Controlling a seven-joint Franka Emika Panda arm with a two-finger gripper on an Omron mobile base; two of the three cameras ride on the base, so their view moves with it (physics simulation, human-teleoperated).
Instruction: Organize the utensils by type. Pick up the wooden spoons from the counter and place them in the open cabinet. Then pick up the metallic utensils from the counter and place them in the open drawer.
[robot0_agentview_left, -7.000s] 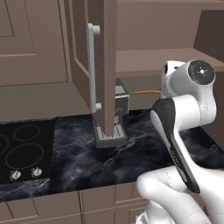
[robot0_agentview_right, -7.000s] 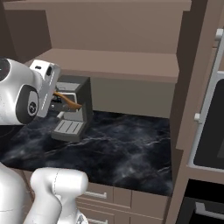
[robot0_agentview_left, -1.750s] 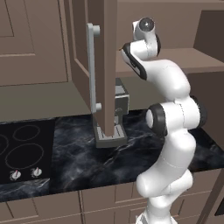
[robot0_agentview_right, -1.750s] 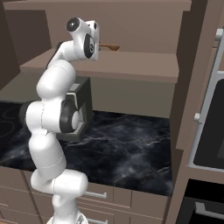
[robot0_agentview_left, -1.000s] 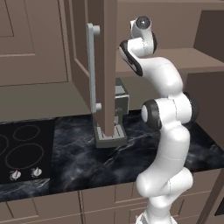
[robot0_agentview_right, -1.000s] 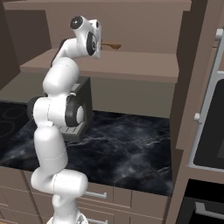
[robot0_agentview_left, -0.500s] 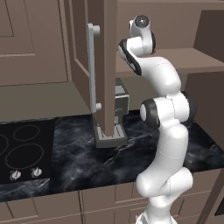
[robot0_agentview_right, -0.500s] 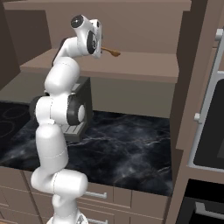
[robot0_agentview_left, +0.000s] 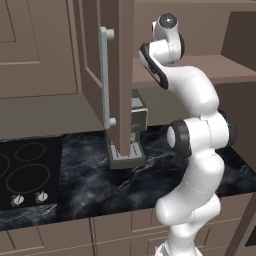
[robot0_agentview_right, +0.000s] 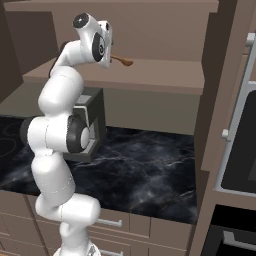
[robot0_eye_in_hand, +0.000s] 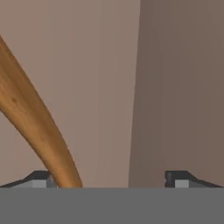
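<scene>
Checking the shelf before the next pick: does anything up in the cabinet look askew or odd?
Nothing stands out. The wooden spoon lies on the cabinet shelf, its bowl pointing away from the hand, whose jaws stand open in the hand view with the handle beside one finger.

base cams flank arm; hand cam close-up.

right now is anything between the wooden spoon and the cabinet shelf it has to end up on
Nothing visible. The wooden spoon is already over the cabinet shelf, its bowl low against the board. The gripper stands open, and the handle runs past one of the fingers.
</scene>
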